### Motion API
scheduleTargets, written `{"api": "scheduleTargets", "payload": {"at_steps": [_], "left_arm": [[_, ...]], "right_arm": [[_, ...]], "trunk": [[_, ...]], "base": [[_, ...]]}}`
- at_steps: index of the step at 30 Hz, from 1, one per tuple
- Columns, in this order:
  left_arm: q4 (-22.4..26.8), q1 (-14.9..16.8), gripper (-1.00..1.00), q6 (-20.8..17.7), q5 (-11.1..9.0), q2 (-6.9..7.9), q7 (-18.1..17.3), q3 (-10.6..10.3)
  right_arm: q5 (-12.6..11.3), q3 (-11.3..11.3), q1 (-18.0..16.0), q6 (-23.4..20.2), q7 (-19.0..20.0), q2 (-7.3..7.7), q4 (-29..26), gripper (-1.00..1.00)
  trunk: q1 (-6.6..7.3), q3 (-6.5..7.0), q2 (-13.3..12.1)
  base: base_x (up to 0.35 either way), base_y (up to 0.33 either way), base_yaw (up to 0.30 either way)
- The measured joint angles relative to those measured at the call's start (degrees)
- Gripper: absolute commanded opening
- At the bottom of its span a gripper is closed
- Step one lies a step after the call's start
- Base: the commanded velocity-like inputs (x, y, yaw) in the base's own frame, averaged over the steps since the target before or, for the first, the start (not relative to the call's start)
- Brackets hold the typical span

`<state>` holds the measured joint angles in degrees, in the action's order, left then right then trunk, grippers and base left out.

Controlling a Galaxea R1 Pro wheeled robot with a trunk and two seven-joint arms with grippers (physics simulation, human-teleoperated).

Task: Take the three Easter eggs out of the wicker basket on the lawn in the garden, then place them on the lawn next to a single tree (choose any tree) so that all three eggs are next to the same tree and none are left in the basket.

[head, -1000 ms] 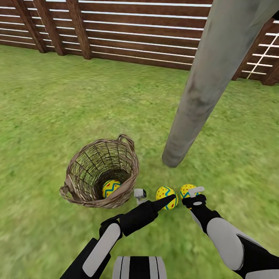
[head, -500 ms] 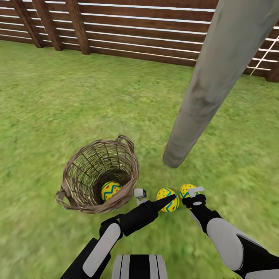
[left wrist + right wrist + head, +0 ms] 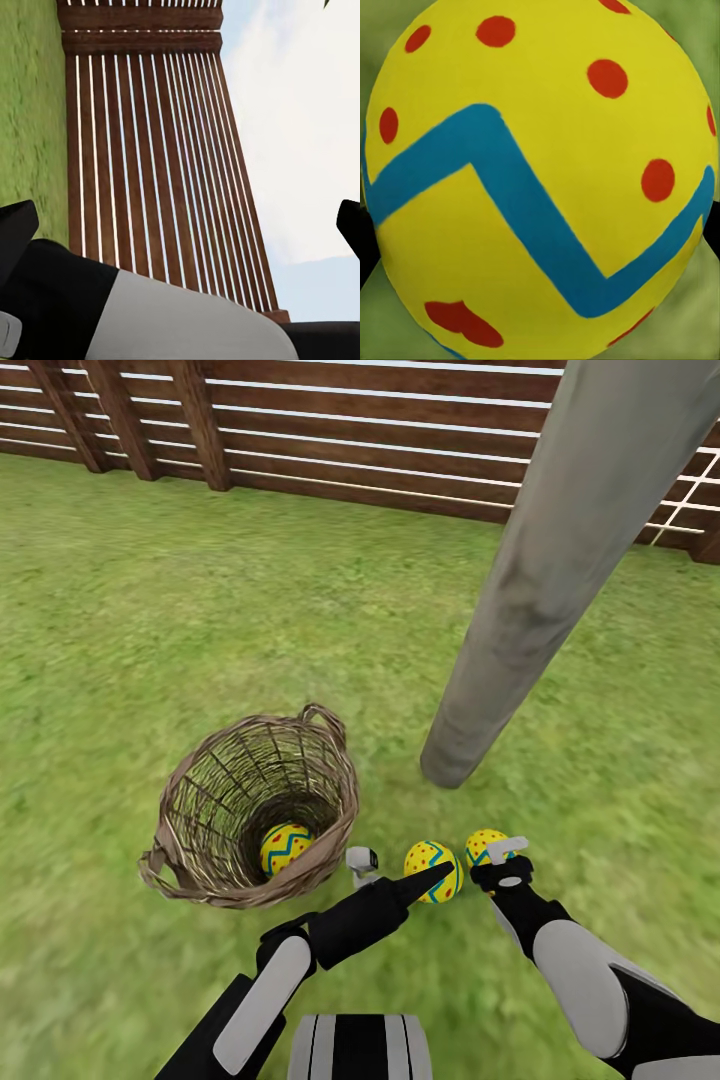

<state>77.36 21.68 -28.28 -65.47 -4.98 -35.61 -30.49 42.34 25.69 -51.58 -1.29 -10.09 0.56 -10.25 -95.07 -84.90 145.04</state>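
Your right gripper (image 3: pixel 497 852) sits low on the lawn (image 3: pixel 150 640) w/ its fingers either side of the rightmost egg (image 3: pixel 483 847). In the right wrist view that egg (image 3: pixel 536 176) sits tight up against the cam, dark finger bits at both its edges, so the grip looks open around it, egg down at grass level. Just beside it, toward the basket, lies the second egg (image 3: pixel 433 870), on the grass; the two are near each other, can't tell if touching.

Your left gripper (image 3: pixel 395 870) hangs in front of that second egg, one dark finger across it, one light finger tip nearer the basket; nothing between the fingers, jaws apart. Left wrist view looks off at the fence (image 3: pixel 150 150) & sky.

The wicker basket (image 3: pixel 250 810) stands a bit tilted, just left of the left gripper, w/ the third egg (image 3: pixel 285 847) in its bottom. The tree (image 3: pixel 560 570) trunk meets the grass just beyond the two loose eggs, near them. Fence runs along the far edge of the lawn.
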Motion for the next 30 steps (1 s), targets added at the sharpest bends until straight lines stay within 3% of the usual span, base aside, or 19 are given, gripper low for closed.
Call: {"api": "scheduleTargets", "payload": {"at_steps": [4,5,16,30], "left_arm": [[0.00,0.00,1.00,0.00,0.04,0.02,0.00,0.00],[0.00,0.00,1.00,0.00,0.05,0.03,0.02,0.00],[-0.31,0.00,1.00,0.08,-0.28,0.05,0.07,0.00],[-0.05,0.00,1.00,-0.19,-0.30,-0.03,0.00,0.00]], "right_arm": [[0.09,0.04,0.00,-0.01,-0.43,-0.07,0.04,-1.00],[0.12,0.02,0.00,0.00,-0.56,-0.09,0.07,1.00],[0.27,-0.11,-0.01,-0.28,-0.16,0.00,0.87,1.00],[-0.64,-0.05,0.01,-0.10,0.37,0.18,0.95,1.00]], "trunk": [[0.00,0.00,0.00],[0.00,0.00,0.00],[-0.02,0.00,-0.01],[0.31,3.09,-0.21]], "base": [[0.000,0.000,0.000],[0.000,0.000,0.000],[0.000,0.000,0.000],[0.000,0.000,0.000]]}}
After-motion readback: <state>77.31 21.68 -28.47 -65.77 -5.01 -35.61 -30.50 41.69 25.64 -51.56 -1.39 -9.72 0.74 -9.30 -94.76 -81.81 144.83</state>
